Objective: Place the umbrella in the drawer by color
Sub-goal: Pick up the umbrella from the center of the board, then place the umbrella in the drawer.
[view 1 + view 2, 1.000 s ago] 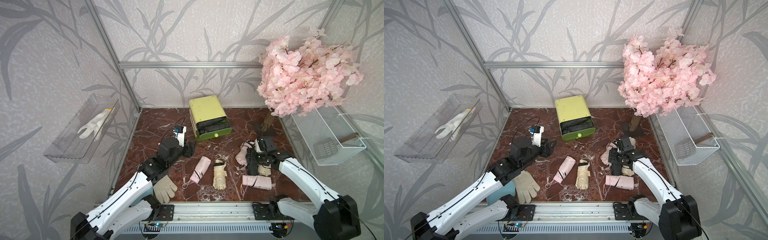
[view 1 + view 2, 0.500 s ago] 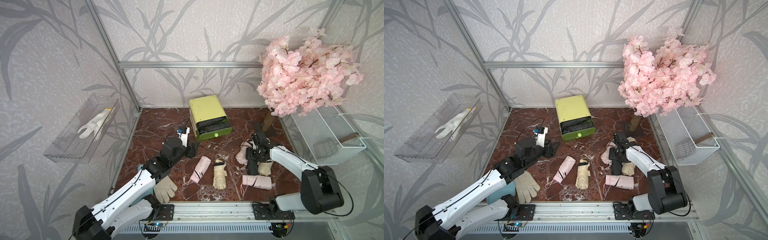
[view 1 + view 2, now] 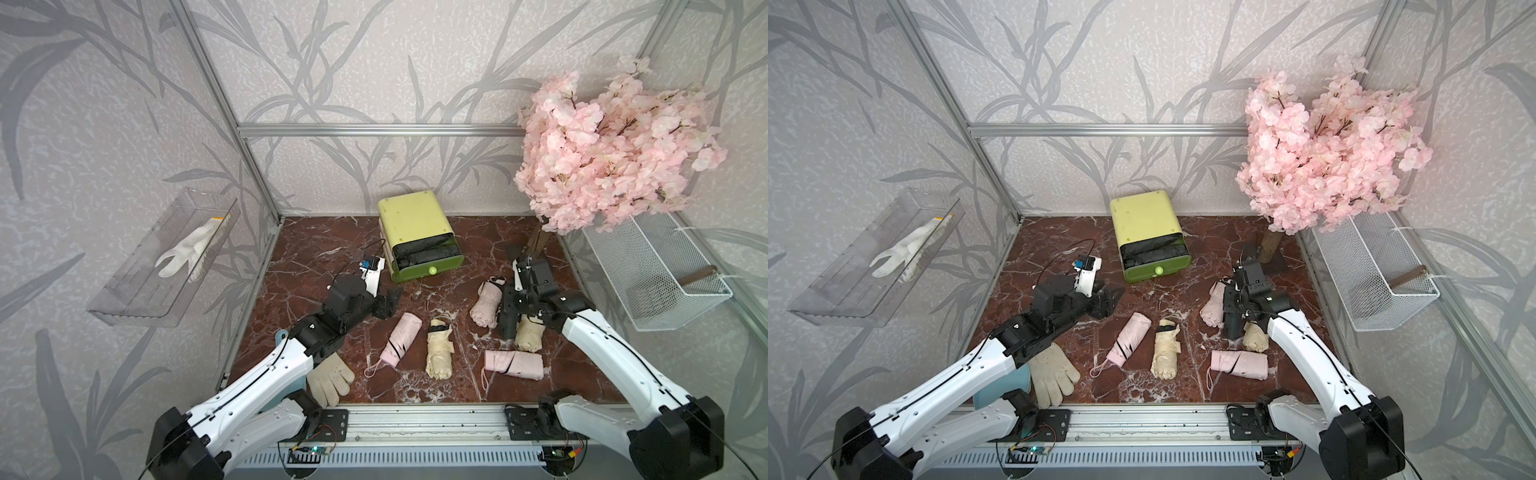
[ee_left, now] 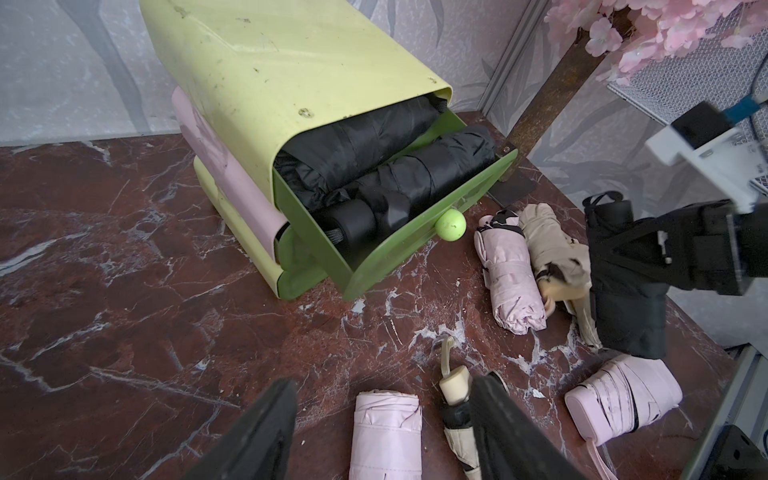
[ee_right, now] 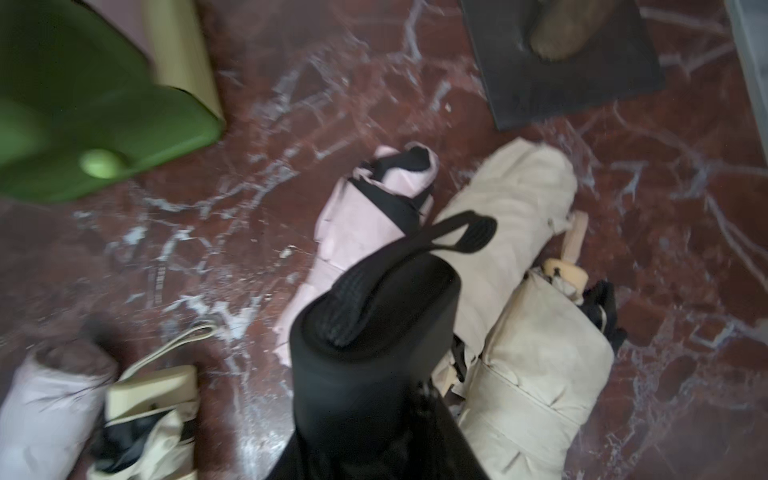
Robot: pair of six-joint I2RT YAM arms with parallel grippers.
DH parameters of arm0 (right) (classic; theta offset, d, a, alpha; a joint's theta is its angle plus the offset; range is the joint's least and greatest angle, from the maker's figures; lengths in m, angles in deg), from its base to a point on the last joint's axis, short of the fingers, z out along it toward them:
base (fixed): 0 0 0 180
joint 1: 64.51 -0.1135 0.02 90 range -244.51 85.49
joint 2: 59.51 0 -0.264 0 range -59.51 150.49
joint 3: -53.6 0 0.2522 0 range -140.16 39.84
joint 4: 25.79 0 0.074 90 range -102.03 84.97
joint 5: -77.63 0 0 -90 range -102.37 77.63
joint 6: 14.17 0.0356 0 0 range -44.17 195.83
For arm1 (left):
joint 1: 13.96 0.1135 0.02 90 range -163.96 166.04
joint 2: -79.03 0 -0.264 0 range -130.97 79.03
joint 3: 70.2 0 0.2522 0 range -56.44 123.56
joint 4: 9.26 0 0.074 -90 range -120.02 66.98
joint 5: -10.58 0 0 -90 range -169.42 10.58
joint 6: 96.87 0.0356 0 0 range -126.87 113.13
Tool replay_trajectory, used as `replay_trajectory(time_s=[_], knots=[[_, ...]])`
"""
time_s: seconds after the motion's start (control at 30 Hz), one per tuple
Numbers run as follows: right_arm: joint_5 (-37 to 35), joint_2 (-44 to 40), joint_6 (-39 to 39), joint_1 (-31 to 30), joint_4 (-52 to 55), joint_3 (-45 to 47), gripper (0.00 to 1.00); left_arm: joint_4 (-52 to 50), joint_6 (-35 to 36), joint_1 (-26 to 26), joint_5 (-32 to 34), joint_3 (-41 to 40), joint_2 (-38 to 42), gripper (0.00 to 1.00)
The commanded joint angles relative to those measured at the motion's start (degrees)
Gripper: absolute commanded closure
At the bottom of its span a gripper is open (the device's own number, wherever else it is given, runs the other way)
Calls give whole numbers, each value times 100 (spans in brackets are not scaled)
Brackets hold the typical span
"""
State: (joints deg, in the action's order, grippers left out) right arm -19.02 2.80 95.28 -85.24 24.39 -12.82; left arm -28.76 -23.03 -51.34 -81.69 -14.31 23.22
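Observation:
The drawer chest (image 3: 411, 222) is lime-yellow and stands at the back middle. Its top green drawer (image 4: 415, 239) is pulled out and holds black umbrellas (image 4: 395, 166). My right gripper (image 3: 514, 302) is shut on a black folded umbrella (image 4: 623, 291), whose handle end (image 5: 374, 316) hides the jaws in the right wrist view. That umbrella is held in the air over a pink umbrella (image 3: 486, 303) and two beige ones (image 3: 530, 334). My left gripper (image 3: 390, 299) is open and empty, left of the drawer front, above another pink umbrella (image 4: 384, 432) and a beige one (image 4: 457, 419).
A third pink umbrella (image 3: 513, 363) lies near the front right. A beige glove (image 3: 330, 376) lies front left under my left arm. The pink blossom tree (image 3: 602, 145) and a wire basket (image 3: 656, 270) stand at the right, and a clear wall shelf (image 3: 166, 257) at the left.
My right gripper has closed round the black umbrella and lifted it off the right-hand pile. My left gripper has barely moved, but has opened a little wider.

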Motion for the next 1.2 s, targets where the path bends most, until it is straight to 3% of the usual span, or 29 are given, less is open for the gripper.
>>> replay_trajectory(time_s=[0.0,0.07,0.23,0.57,0.87,1.17], knots=[[-152,-363,-761,-825,-616,-743,72,146,128,-5,-224,76,-143,30],[20,-192,-1266,-1204,-1014,-1258,72,161,78,8,-268,121,-273,30],[839,668,-2421,-1345,-2180,-2091,71,336,309,16,-267,26,-387,30],[1738,1966,-4369,-1345,-5865,-1708,77,1032,851,129,-750,7,-988,27],[2186,2372,-5830,-1324,-5641,-1782,77,1063,926,182,-820,65,-1258,27],[3638,2612,-7048,-845,-2781,-2987,74,1462,997,331,-905,-19,-1583,28]])
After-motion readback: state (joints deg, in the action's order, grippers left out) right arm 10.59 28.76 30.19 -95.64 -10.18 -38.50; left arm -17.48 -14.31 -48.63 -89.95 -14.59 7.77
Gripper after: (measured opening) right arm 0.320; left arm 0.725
